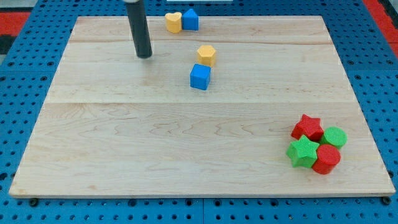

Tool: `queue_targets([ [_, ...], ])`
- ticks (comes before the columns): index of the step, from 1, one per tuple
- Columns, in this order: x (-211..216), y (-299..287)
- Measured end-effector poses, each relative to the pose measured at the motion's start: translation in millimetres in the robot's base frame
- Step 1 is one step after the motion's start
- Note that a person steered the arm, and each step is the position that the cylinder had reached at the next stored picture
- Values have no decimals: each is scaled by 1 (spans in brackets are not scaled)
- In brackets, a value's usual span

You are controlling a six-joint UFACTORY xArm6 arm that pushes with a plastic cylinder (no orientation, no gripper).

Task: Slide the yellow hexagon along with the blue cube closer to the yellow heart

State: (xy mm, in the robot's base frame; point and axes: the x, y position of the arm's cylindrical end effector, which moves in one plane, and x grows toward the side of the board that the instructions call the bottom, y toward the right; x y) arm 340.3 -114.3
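Nearest the view's bottom, and far to the right of my tip and below it, a cluster of four blocks sits in the table's (pixel 155 162) right-hand corner: a green star (pixel 303 152) and a red cylinder-like block (pixel 327 158) in front, with a red star (pixel 308 127) and a green round block (pixel 334 136) just behind them, all four packed together and touching or nearly so. Farther up, the blue cube (pixel 200 76) lies to the right of my tip and slightly below it, with the yellow hexagon (pixel 206 55) just above the cube, the two almost touching. My tip (pixel 144 56) rests on the wood at about the hexagon's level, well apart from both; the arm carries no gripper, only the dark rod. Farthest, up and to the right of my tip, the yellow heart (pixel 173 22) sits against a second blue block (pixel 190 19) at the table's top edge.
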Motion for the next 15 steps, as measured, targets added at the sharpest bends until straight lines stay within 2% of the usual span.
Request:
queue_targets([
  [1,61,9],
  [2,97,44],
  [3,110,82],
  [4,96,106],
  [5,65,113],
  [7,12,92],
  [8,3,91],
  [10,59,125],
  [12,28,174],
  [15,-32,140],
])
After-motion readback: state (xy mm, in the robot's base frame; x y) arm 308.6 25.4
